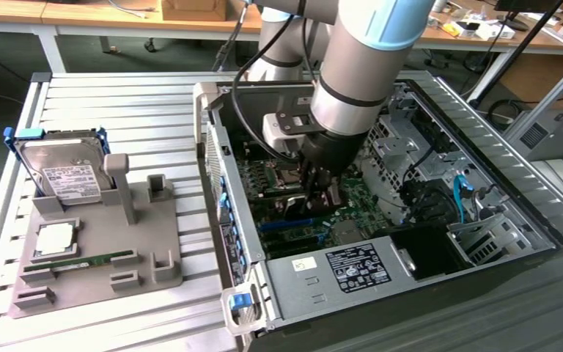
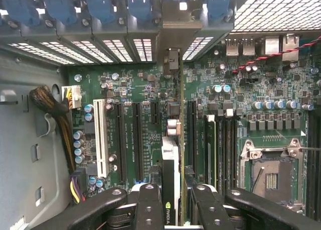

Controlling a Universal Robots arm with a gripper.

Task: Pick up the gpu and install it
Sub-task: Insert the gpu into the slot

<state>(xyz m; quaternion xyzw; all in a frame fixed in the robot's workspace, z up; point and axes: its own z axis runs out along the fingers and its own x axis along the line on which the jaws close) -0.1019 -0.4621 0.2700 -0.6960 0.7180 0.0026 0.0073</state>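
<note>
The gpu is a thin card seen edge-on, with a green logo on its cooler. It stands upright over the green motherboard, between the long black expansion slots. Its metal bracket end reaches the case's rear slot openings. My gripper is partly open around the card, with a black finger on each side. Whether the card is seated in a slot I cannot tell. In the exterior view my gripper is low inside the open computer case, right above the board.
A white slot, cable bundle and CPU socket flank the card. The power supply sits at the case's near end. On the exterior view's left, a grey holder carries a hard drive, a processor and a memory stick.
</note>
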